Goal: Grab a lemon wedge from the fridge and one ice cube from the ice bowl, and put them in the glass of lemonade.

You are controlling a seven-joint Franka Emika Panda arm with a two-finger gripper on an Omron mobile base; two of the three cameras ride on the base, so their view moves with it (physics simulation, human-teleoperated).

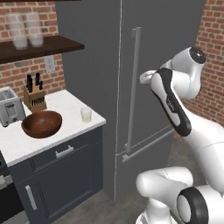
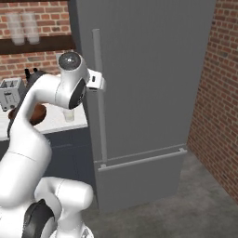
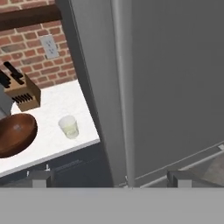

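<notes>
The fridge (image 1: 166, 65), a tall slab of matte dark grey, stands closed, so the lemon wedge presumably inside it cannot be seen. Its long, light grey bar handle (image 1: 133, 92) runs vertically beside the door's left edge, and the gripper (image 3: 111, 177) is raised close to the bar's upper part, apparently to pull the door open. In the hand view the two grey fingers (image 3: 40, 178) rise well apart at about 7 and 5 o'clock, spread wide with the bar between them and nothing held. At 9 o'clock from the fridge a white, faintly speckled surface (image 1: 65, 103) tops dark drawer fronts. On it the glass of lemonade (image 1: 86, 114), a short clear tumbler of pale liquid, stands near the front corner, within easy reach of the arm. The ice bowl (image 1: 42, 124), wide, shallow and of smooth brown wood, lies at 9 o'clock from the glass; any ice cube in it is too small to make out. Behind it stand a wooden knife block (image 1: 34, 97) and a boxy metal toaster (image 1: 9, 106).
</notes>
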